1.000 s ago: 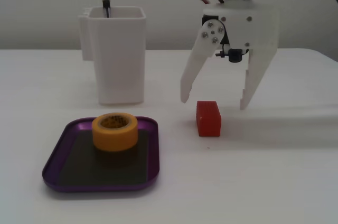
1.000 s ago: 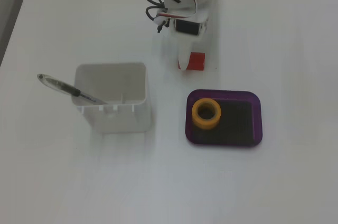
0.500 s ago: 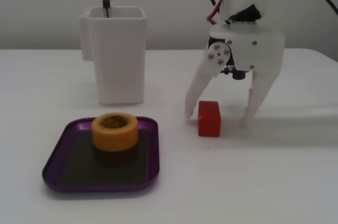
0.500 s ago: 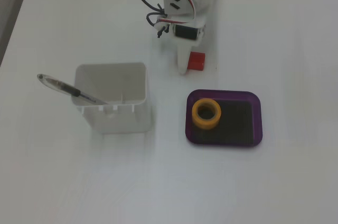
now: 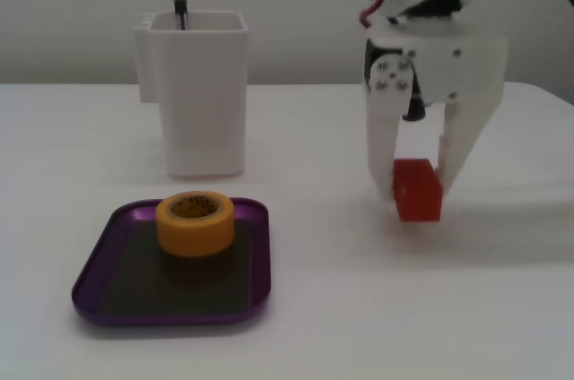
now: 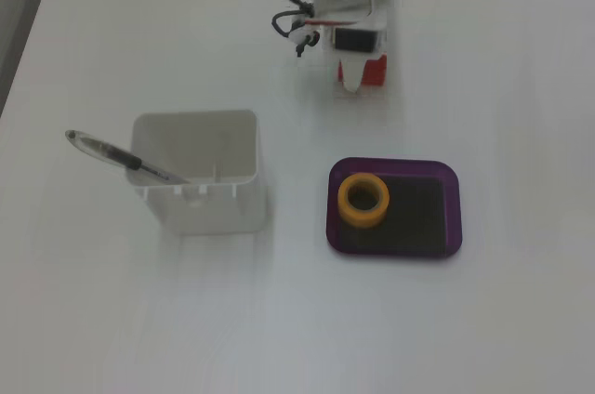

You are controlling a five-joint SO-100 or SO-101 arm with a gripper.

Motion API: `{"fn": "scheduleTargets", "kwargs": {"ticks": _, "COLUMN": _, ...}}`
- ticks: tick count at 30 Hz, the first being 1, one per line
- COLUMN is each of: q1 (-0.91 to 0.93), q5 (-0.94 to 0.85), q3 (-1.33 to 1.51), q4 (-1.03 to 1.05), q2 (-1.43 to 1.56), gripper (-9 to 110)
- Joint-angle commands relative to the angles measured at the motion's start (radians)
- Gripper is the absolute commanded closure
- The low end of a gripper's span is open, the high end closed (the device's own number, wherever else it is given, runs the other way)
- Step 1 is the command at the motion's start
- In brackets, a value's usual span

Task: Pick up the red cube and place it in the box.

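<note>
i have a white table (image 5: 296,308) filling both fixed views, and i'll place everything else against the white square container (image 5: 199,93) standing on it. that container is upright, with a pen (image 6: 121,158) leaning out of it, its tip sticking up past the rim.

in the front fixed view the white arm (image 5: 439,30) comes down well to the right of the container, red and black wires trailing off its top. just in front of the container, slightly to its left in that view, lies the box (image 5: 94,277), a shallow purple tray with a dark floor. a yellow tape roll (image 5: 195,223) sits on that floor, towards the rear of the tray, on the container's side.

the gripper (image 5: 418,192) is closed around the red cube (image 5: 418,192), one white finger (image 5: 380,151) pressed on each side. the cube is well right of the container and apart from the box; i cannot tell whether it is touching the table.
</note>
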Motion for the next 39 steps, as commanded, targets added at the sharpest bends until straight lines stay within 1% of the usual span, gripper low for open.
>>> {"fn": "scheduleTargets", "kwargs": {"ticks": 1, "q1": -0.129, "q5": -0.008, "q3": -0.130, "q4": 0.100, "q2": 0.215, "gripper": 102}}
{"fn": "scheduleTargets", "kwargs": {"ticks": 4, "q1": -0.258, "q5": -0.014, "q3": -0.224, "q4": 0.138, "q2": 0.308, "gripper": 102}}
{"fn": "scheduleTargets", "kwargs": {"ticks": 6, "q1": -0.316, "q5": -0.009, "q3": -0.273, "q4": 0.146, "q2": 0.305, "gripper": 102}}
{"fn": "scheduleTargets", "kwargs": {"ticks": 10, "q1": -0.394, "q5": -0.005, "q3": -0.347, "q4": 0.118, "q2": 0.206, "gripper": 102}}
{"fn": "scheduleTargets", "kwargs": {"ticks": 12, "q1": -0.407, "q5": 0.005, "q3": -0.397, "q4": 0.052, "q2": 0.117, "gripper": 102}}
{"fn": "scheduleTargets", "kwargs": {"ticks": 16, "q1": -0.397, "q5": 0.087, "q3": -0.554, "q4": -0.055, "q2": -0.101, "gripper": 102}}
{"fn": "scheduleTargets", "kwargs": {"ticks": 20, "q1": -0.391, "q5": 0.152, "q3": -0.762, "q4": -0.061, "q2": -0.347, "gripper": 102}}
{"fn": "scheduleTargets", "kwargs": {"ticks": 24, "q1": -0.298, "q5": 0.186, "q3": -0.963, "q4": -0.058, "q2": -0.552, "gripper": 102}}
{"fn": "scheduleTargets", "kwargs": {"ticks": 27, "q1": -0.232, "q5": 0.189, "q3": -1.063, "q4": -0.057, "q2": -0.667, "gripper": 102}}
{"fn": "scheduleTargets", "kwargs": {"ticks": 32, "q1": -0.153, "q5": 0.189, "q3": -1.124, "q4": -0.057, "q2": -0.775, "gripper": 102}}
{"fn": "scheduleTargets", "kwargs": {"ticks": 39, "q1": -0.150, "q5": 0.179, "q3": -1.117, "q4": -0.025, "q2": -0.796, "gripper": 102}}
